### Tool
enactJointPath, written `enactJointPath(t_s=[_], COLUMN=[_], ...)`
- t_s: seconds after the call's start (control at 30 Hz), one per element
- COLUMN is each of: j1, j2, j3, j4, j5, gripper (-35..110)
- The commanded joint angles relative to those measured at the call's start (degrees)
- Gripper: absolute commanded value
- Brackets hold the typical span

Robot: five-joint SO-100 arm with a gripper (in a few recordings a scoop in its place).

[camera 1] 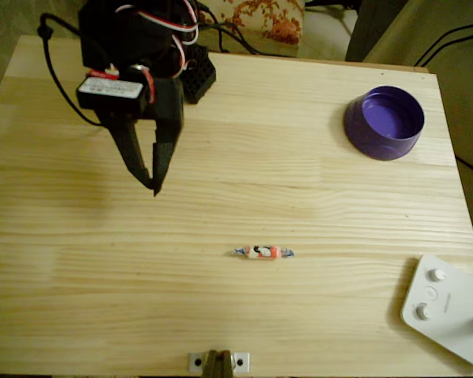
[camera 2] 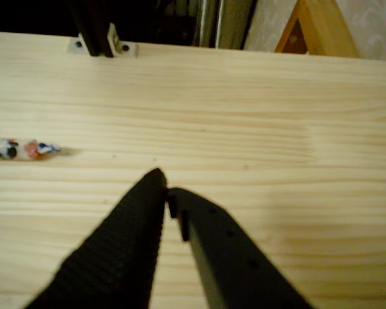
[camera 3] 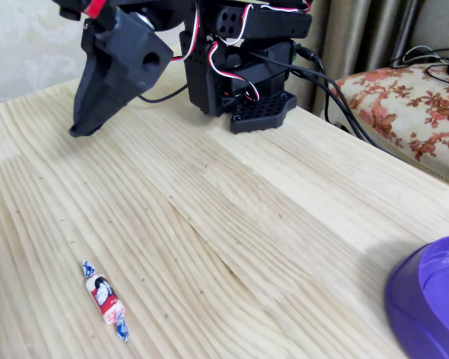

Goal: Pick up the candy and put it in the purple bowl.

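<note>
Table (camera 1: pixel 221 315): pale pine boards, long straight grain, matte.
Candy (camera 1: pixel 263 252): tiny long wrapped sweet, white and orange-red with a dark mark, bluish twisted ends; lies flat mid-table, toward the near edge in the overhead view.
Bowl (camera 1: pixel 384 123): round, glossy purple plastic, low straight walls; near the far right corner.
Gripper (camera 1: pixel 155 187): black, 2 tapered fingers, one ribbed; tips pressed together, holding nothing, above bare wood, well apart from the candy.

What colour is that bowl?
The bowl is glossy purple, clearest in the overhead view.
</note>
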Motion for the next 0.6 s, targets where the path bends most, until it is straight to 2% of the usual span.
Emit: enactJointPath(t_s=[0.0,0.57], j1=[-0.9,-0.4], j2=[4.0,4.0], j3=[-0.9,-0.9], j4=[-0.4,-0.4], j5=[0.3,0.0], gripper=[0,0])
